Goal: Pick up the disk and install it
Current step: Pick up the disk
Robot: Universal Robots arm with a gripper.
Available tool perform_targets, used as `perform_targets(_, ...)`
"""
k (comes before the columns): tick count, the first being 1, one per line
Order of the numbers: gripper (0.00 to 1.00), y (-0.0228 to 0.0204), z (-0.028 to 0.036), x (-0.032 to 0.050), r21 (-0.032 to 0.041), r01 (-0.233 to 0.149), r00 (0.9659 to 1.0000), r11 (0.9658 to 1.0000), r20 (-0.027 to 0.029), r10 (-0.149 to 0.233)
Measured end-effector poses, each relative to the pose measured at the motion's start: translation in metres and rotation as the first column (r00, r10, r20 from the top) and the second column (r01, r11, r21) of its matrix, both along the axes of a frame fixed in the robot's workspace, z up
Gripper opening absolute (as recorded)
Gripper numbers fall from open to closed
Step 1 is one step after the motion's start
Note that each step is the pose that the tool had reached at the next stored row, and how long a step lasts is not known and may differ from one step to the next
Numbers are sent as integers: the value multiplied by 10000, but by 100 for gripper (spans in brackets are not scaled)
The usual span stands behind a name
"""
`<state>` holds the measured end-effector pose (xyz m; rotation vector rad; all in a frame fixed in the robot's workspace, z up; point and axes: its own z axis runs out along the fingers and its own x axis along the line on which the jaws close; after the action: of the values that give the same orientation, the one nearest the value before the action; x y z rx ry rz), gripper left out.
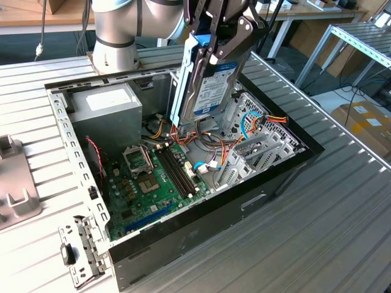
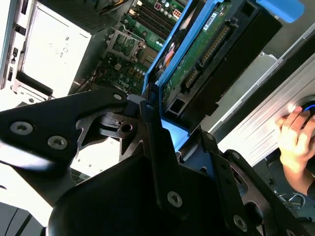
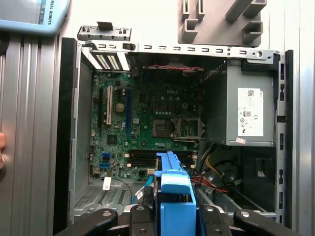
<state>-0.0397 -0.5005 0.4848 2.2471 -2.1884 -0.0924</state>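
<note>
Light-blue plastic is framing the disk (image 1: pixel 211 91), and the gripper (image 1: pixel 215 44) is clamping it by its upper end, jaws closed on the frame's two sides. The drive is hanging nearly upright, slightly tilted, above the open computer case (image 1: pixel 201 235). In the exterior view, taken from the disk's lower edge, the drive cage (image 1: pixel 263 143) is sitting at about four o'clock. The power supply (image 1: pixel 104 110) is at nine o'clock and the motherboard (image 1: pixel 149 186) at seven o'clock. Orange, red and yellow cables (image 1: pixel 211 143) are looping just under the lower edge at five o'clock, and that is where I judge the main risk is lying: a descent at this tilt could be snagging a wire or pressing it against the memory slots. Because the grip is sitting high on flexible plastic, any knock on the cage's rim could be twisting the disk in the jaws or popping it out of the frame. In the second wrist view the disk's green circuit side (image 2: pixel 206 59) is facing outward, so a scrape there could be damaging it. A person's hand (image 2: pixel 295 135) is resting beyond the case wall, close enough that a sideways swing could be reaching it.
</note>
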Motion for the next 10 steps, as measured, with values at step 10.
perform_targets(10, 37, -51, -1, 7, 0, 0, 10000, 10000, 0, 0)
